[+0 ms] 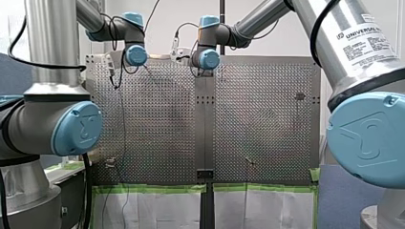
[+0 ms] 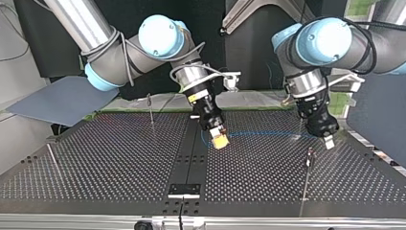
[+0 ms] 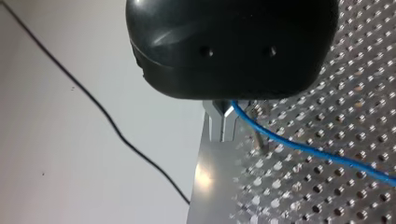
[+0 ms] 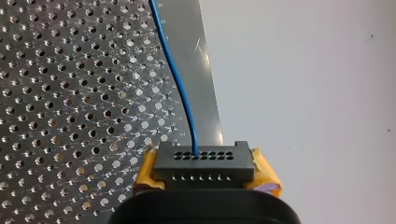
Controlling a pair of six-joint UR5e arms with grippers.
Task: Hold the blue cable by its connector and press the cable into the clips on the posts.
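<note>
The blue cable (image 2: pixel 261 132) stretches low over the perforated table between my two grippers. In the top view my right gripper (image 2: pixel 220 142) hangs near the table's middle, with its yellow pads (image 4: pixel 265 176) shut on the black connector (image 4: pixel 203 162). From the connector the blue cable (image 4: pixel 175 79) runs ahead over the plate. My left gripper (image 2: pixel 328 142), at the top view's right, is black with metal fingers (image 3: pixel 217 122) shut on the blue cable (image 3: pixel 303 147). A thin post (image 2: pixel 309 160) stands just in front of my left gripper.
Two more thin posts stand on the table, one at the back (image 2: pixel 150 108) and one at the top view's left (image 2: pixel 53 160). A dark strip (image 2: pixel 189 153) runs down the middle of the table. A black wire (image 3: pixel 107 121) hangs beside the table edge.
</note>
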